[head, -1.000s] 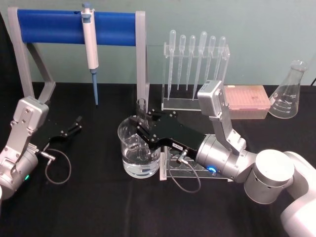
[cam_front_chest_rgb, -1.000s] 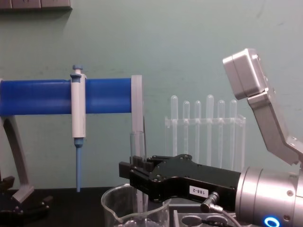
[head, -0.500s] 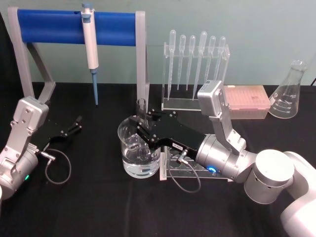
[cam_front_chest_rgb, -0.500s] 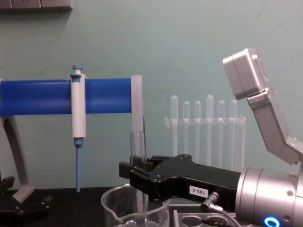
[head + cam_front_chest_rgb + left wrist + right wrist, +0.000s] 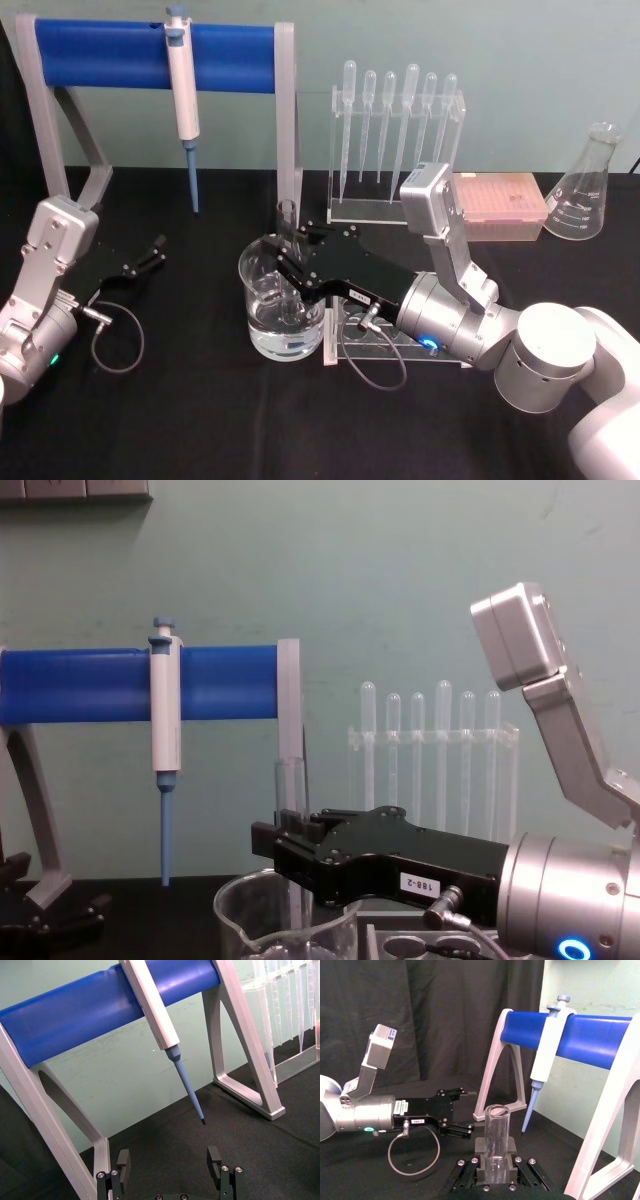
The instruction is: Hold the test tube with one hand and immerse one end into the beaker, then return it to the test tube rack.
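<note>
Right pincer (image 5: 291, 262) is clamped on the tube (image 5: 288, 218). The right wrist view shows its fingers pressed against the glass from both sides. The tube stands upright, with its open rim above the fingers and its lower end down inside the beaker (image 5: 250, 272). I cannot tell whether the end reaches the water (image 5: 280, 325) in the bottom.

This looks like the dipping step, at or near its low point. The next move would probably be a straight lift until the round bottom clears the beaker's rim. After that comes a short carry to the rack (image 5: 333, 340), which stands just beside the beaker under the right arm. The tube must stay vertical to meet a hole cleanly.

Well off on the counter (image 5: 200, 420), the left pincer (image 5: 155, 250) rests with its fingers apart.
</note>
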